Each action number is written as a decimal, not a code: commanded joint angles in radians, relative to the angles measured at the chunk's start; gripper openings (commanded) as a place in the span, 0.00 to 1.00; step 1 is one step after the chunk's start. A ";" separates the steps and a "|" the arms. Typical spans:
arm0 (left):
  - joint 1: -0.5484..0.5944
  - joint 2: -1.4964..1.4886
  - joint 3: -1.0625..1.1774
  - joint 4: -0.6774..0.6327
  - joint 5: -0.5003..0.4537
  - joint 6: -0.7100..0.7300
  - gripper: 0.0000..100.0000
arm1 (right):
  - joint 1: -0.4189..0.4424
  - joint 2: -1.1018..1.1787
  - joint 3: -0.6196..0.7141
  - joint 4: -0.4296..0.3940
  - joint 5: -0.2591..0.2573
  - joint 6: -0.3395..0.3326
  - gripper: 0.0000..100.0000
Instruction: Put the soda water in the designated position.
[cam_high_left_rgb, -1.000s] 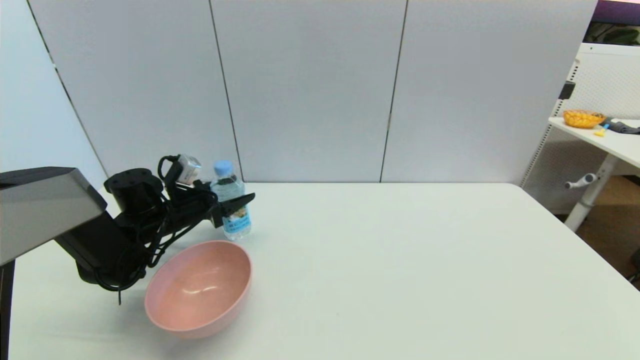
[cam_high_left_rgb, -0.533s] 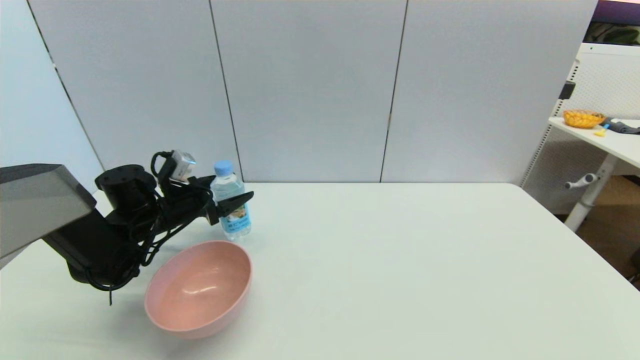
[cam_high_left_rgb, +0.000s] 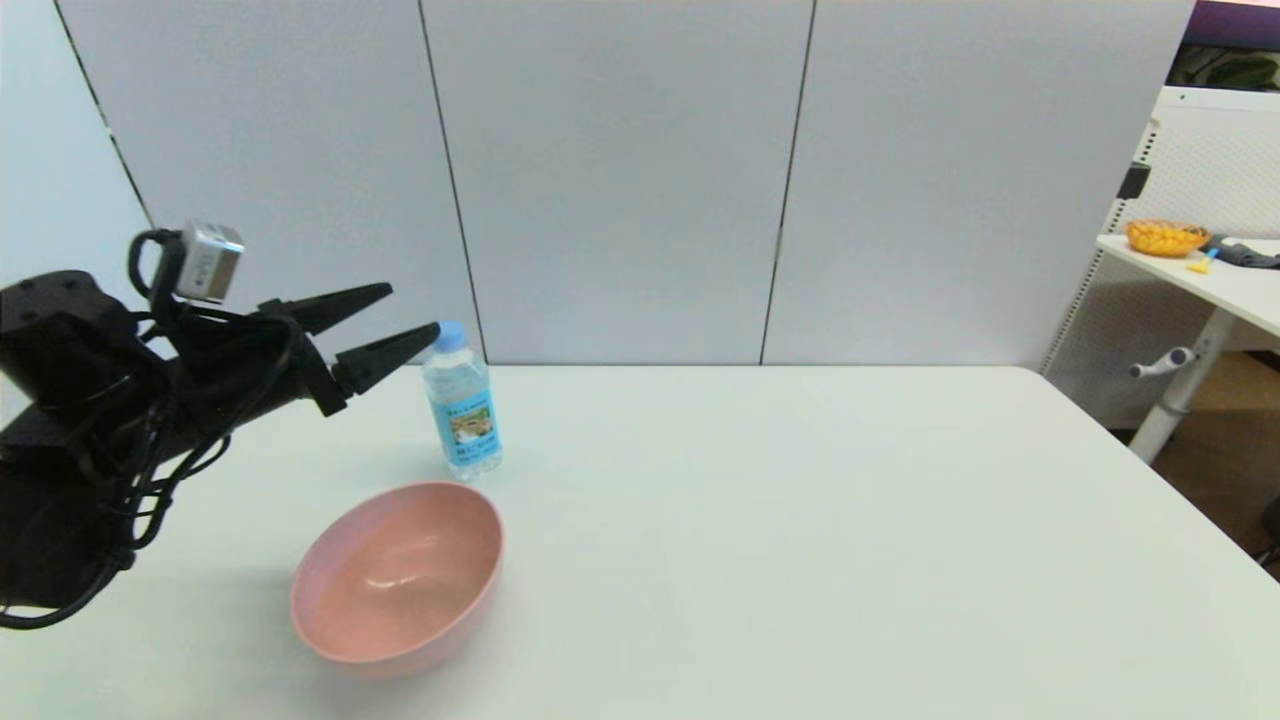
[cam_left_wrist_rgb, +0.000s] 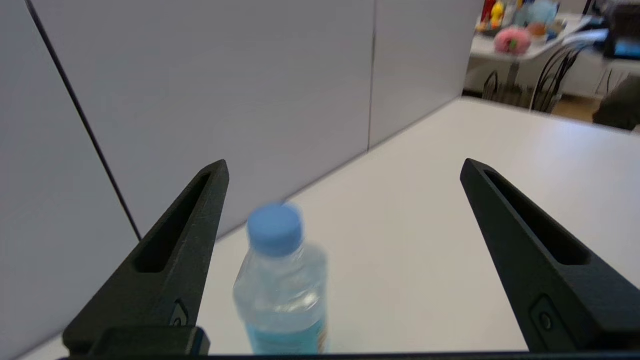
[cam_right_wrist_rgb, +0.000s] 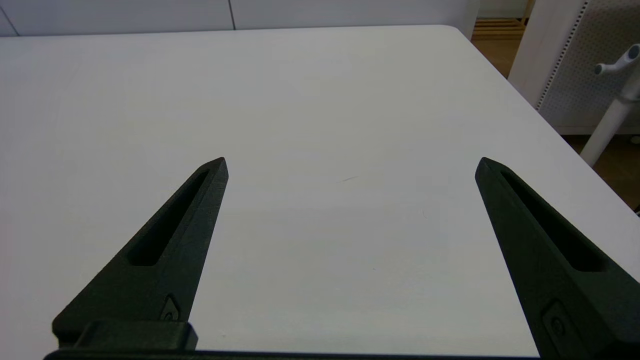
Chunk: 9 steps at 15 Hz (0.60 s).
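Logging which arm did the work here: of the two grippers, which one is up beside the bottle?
The left gripper, open beside the bottle at cap height, behind the pink bowl. The right gripper hangs open over bare table.

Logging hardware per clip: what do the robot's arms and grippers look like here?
The left arm is matte black with loose black cables looped along it and a small silver camera box on the wrist. The left gripper and right gripper each have two long, tapering black jaws with a slot-shaped recess.
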 joint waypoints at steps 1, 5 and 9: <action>0.007 -0.366 0.023 0.173 0.157 -0.067 1.00 | 0.001 0.002 0.000 0.000 -0.002 0.001 1.00; 0.004 -0.670 -0.010 0.681 0.247 -0.049 1.00 | 0.000 0.002 0.000 0.000 0.000 0.001 1.00; -0.006 -0.956 -0.043 1.180 0.381 0.028 1.00 | 0.001 0.002 0.000 0.000 -0.002 0.001 1.00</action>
